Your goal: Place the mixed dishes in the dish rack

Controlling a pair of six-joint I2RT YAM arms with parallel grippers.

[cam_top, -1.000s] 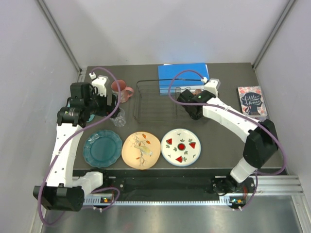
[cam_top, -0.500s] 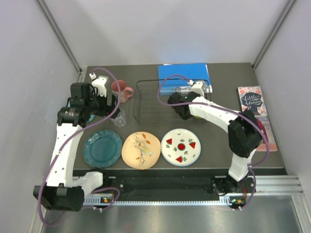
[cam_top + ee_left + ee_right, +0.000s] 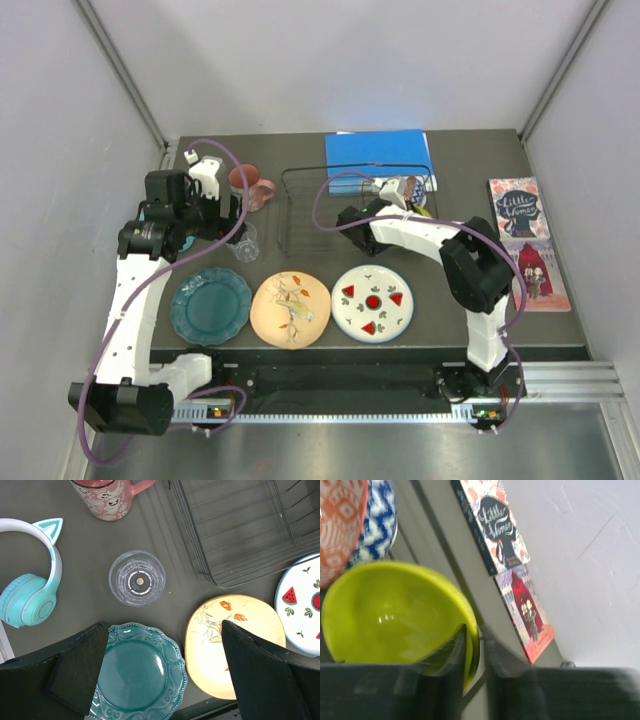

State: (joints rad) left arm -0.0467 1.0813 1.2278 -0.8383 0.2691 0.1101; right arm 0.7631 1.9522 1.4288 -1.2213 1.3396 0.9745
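My right fingers (image 3: 474, 630) are pinching the bowl (image 3: 395, 615) by its rim, nearly closed, seemingly placing it in the rack (image 3: 300, 225). Next I'm releasing it. My left fingers (image 3: 162, 625) are gaping wide, empty.

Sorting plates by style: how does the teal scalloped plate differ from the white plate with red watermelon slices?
The teal scalloped plate is plain teal with a wavy rim; the white plate with red watermelon slices is patterned with a smooth rim. The teal one lies at the row's left end, the white at the right. Both lie flat outside the black wire rack.
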